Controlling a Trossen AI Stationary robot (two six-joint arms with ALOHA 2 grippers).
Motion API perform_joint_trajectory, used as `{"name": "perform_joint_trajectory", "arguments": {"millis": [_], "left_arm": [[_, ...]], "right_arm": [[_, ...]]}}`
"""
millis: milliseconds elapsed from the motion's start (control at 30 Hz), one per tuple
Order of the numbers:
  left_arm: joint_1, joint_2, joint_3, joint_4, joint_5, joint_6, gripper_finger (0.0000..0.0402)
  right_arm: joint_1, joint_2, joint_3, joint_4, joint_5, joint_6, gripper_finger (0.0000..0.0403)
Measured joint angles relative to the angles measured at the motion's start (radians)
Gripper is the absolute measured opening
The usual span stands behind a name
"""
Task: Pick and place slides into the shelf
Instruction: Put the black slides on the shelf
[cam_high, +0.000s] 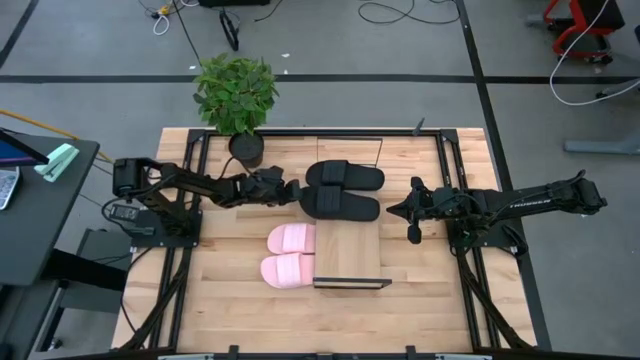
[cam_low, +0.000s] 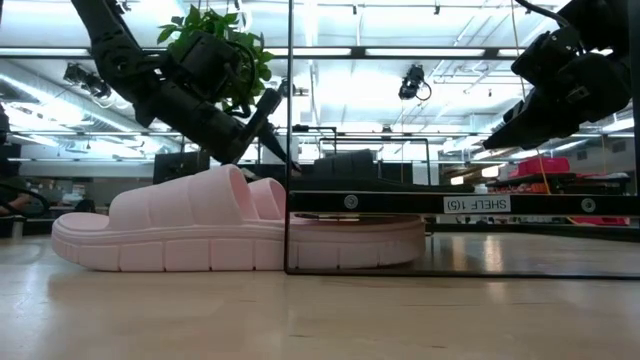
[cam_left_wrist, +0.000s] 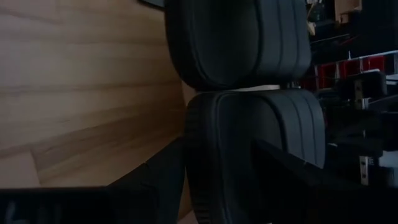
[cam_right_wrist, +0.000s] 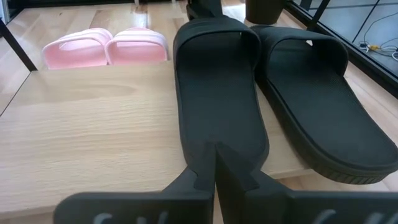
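Black slides (cam_right_wrist: 261, 99) on shelf (cam_right_wrist: 93, 130); label (cam_low: 476, 204) only low view.

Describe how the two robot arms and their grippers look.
Both the left arm and the right arm are dark, slim and jointed, with thin cables alongside. The right arm carries pale lettering. The left gripper and right gripper are black, with flat, tapering jaws.

arms: left arm (cam_high: 190, 185), right arm (cam_high: 520, 200) | matte black, slim jointed links | white lettering on right arm | black cables at bases
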Motion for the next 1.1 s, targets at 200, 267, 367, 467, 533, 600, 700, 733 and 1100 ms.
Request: {"name": "perform_joint_trajectory", "arguments": {"millis": [200,267,367,467,533,600,700,733,1100], "left_arm": [[0.003,0.000,0.000,-0.026,0.001,0.024,0.0188],[0.008,0.000,0.000,-0.029,-0.001,0.027,0.0189],[0.015,0.000,0.000,-0.027,-0.002,0.033,0.0197],[0.018,0.000,0.000,-0.031,0.001,0.046,0.0214],[0.021,0.000,0.000,-0.042,0.008,0.047,0.0226],[0.021,0.000,-0.001,-0.045,0.009,0.060,0.0238],[0.026,0.000,-0.001,-0.072,0.011,0.074,0.0251],[0.029,0.000,-0.001,-0.078,0.011,0.076,0.0253],[0.069,-0.016,-0.001,-0.138,0.033,0.144,0.0233]], "right_arm": [[0.000,0.000,0.000,0.000,0.000,0.001,0.0013],[0.000,0.000,0.000,0.000,0.000,0.001,0.0013],[0.000,0.000,0.000,0.000,0.000,0.001,0.0013],[0.000,0.000,0.000,0.000,0.000,0.002,0.0013],[0.000,0.000,0.000,0.000,-0.001,0.004,0.0013],[0.000,0.000,0.000,-0.001,0.000,0.004,0.0013],[0.000,0.000,0.000,-0.001,0.000,0.005,0.0013],[0.000,0.000,0.000,-0.001,0.000,0.005,0.0013],[0.000,0.000,0.000,-0.005,0.000,0.023,0.0013]]}}
